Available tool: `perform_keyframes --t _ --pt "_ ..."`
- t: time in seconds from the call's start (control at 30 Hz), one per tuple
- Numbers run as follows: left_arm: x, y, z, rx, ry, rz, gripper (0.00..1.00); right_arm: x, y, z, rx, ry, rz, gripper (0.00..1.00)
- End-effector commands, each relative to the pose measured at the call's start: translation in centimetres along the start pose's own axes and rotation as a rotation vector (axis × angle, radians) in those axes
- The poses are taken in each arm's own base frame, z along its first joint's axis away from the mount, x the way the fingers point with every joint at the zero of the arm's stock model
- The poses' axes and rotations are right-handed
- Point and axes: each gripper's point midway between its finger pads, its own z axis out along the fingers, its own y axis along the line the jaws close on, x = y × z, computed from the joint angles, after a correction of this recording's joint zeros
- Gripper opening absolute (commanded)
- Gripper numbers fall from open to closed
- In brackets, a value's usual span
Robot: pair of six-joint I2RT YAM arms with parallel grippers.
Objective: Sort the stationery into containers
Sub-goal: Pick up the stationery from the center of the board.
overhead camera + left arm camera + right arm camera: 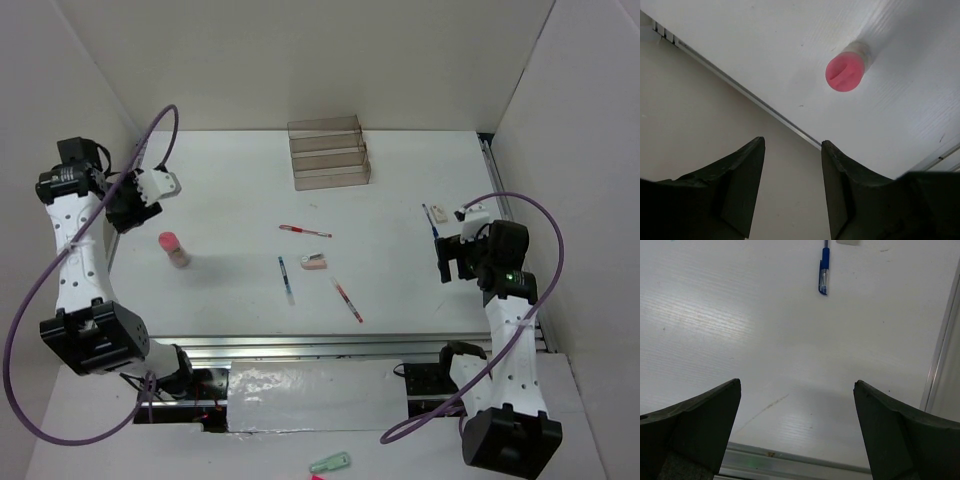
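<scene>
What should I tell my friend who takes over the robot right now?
Left gripper: open, empty, near a pink-capped cylinder.
Right gripper: open, empty, near a blue pen and white eraser.
Mid-table: red pen, second red pen, second blue pen, pink-and-white eraser.
Organiser looks empty. Nothing sorted yet; all seven pieces remain.

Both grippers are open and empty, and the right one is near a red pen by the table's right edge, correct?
Not quite: the pen near the right gripper is blue, not red; the right wrist view shows it. Otherwise yes: it and the left gripper are open and empty.
</scene>
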Motion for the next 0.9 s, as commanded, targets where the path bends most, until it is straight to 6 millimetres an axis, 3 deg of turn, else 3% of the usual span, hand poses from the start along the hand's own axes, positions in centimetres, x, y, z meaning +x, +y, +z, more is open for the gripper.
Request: perform_keyframes --t 0.0,0.1,0.23,0.33,0.47,0.87 --pt "-1.1 -0.8 -0.3 0.106 -0.159 0.2 0.61 0.5 0.5 0.4 -0.027 0.016 -0.006 1.0" --pt "0.3 -1.5 1.0 0.138 -0.152 0.302 0.61 0.7 0.6 0.7 -0.035 0.027 -0.004 1.0" --pt "0.2 -2.9 2.1 0.191 -0.178 0.348 0.67 1.0 0.7 1.1 -0.04 0.038 -0.001 1.0" --pt "-0.1 -3.9 2.8 0.187 -0.19 0.384 0.77 1.2 0.8 1.4 -0.046 0.051 0.002 1.0" --pt "-0.4 -4.5 3.6 0.227 -0.19 0.378 0.99 1.4 1.1 2.0 -0.06 0.065 0.008 1.0" --pt "-1.0 -5.2 7.3 0.364 -0.161 0.379 0.94 1.5 1.1 2.6 -0.066 0.081 0.005 1.0"
